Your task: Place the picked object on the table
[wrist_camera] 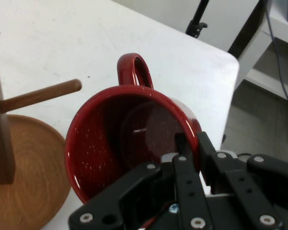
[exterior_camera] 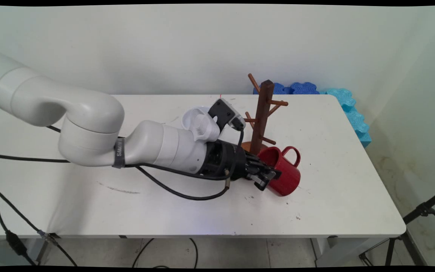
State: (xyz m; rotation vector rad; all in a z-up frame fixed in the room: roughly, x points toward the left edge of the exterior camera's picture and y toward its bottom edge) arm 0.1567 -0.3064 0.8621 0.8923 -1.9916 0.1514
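The gripper (wrist_camera: pixel 194 143) fills the bottom of the hand view, its black linkage rising to two fingers that pinch the wall of a red mug (wrist_camera: pixel 134 139): one finger (wrist_camera: pixel 181 143) lies inside the cup against the wall and the other sits outside it, so the claw is closed down to the thickness of the rim and has hold of the mug. In the main view the gripper (exterior_camera: pixel 268 175) reaches in low from the left, and the mug (exterior_camera: pixel 285 172) sits near the middle of the white table (exterior_camera: pixel 334 196), tilted, with its mouth turned up and toward the arm and its base lower on the far right side. The long axis of the mug therefore slants rather than standing upright. Its handle (exterior_camera: pixel 293 153) points away from the gripper, toward the far side of the table. The inside of the mug is speckled red, and nothing shows in it. Just beside the mug, on its left and slightly behind, stands a dark wooden mug tree (exterior_camera: pixel 262 113) on a round wooden base (wrist_camera: pixel 24 177), upright, with pegs sticking out at several heights; one low peg (wrist_camera: pixel 43 95) reaches toward the mug's rim but stays apart from it. Behind the table's far right corner lie blue foam mats (exterior_camera: pixel 349 109). Black cables (exterior_camera: pixel 172 190) hang from the arm and trail across the table.
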